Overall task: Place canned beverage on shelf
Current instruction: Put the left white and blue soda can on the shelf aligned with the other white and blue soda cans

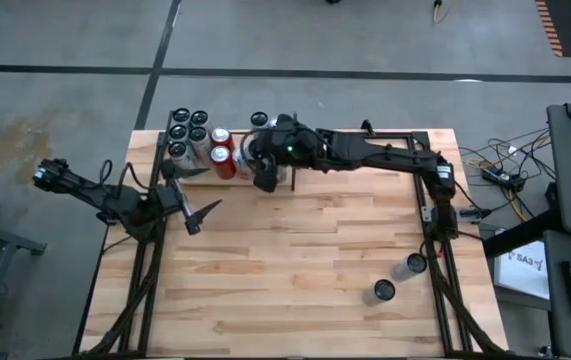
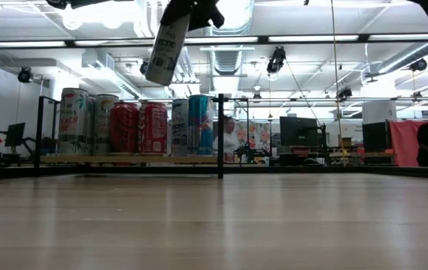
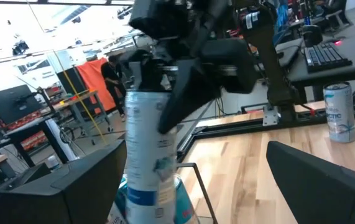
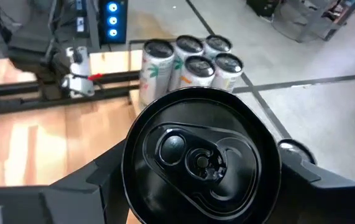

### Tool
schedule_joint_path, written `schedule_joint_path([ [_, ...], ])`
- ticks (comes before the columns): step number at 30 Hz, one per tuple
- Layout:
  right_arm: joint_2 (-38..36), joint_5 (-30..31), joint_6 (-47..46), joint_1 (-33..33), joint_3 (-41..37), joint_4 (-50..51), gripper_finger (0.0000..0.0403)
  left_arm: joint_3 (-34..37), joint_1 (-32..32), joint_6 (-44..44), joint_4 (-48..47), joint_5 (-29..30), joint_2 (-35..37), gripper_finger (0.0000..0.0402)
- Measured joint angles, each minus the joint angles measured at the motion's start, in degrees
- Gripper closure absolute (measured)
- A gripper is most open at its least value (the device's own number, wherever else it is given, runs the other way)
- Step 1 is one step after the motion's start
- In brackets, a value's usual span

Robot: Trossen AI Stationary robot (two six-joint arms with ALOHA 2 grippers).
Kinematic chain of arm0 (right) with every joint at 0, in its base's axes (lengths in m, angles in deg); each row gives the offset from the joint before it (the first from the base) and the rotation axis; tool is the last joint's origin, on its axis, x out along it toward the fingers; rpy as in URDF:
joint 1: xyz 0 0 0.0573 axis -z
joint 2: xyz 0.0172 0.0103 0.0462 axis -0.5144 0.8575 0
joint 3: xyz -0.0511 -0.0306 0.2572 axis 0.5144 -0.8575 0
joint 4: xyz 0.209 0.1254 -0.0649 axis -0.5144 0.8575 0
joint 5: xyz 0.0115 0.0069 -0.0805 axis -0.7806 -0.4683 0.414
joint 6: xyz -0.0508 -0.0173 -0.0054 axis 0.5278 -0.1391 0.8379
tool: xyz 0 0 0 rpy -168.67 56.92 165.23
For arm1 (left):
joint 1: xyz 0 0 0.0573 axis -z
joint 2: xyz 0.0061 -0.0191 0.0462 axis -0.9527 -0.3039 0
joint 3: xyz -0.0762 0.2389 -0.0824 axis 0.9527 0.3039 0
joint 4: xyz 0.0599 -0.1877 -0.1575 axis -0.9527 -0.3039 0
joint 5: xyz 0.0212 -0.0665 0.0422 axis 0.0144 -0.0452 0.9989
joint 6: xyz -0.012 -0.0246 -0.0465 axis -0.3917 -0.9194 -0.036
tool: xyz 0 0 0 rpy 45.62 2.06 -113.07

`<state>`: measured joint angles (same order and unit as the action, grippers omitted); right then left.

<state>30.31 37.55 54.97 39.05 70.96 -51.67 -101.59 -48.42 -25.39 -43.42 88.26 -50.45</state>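
We see the right end effector (image 1: 263,170) gripping a tall can (image 2: 169,49) aloft, shelf (image 2: 124,158) with cans below it, left end effector (image 1: 193,196) spread open nearby.

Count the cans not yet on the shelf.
3. Two stand on the table at its near right: one by the right arm's base, one just nearer. The third hangs tilted in the right end effector above the shelf.
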Motion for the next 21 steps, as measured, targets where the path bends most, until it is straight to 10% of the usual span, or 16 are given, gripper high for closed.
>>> schedule_joint_path([
  [21, 5.4, 3.5, 1.5, 6.3, 5.8, 4.6, 0.0159, 0.0, 0.0, 0.3, -2.7, 6.1, -0.5, 0.0031],
])
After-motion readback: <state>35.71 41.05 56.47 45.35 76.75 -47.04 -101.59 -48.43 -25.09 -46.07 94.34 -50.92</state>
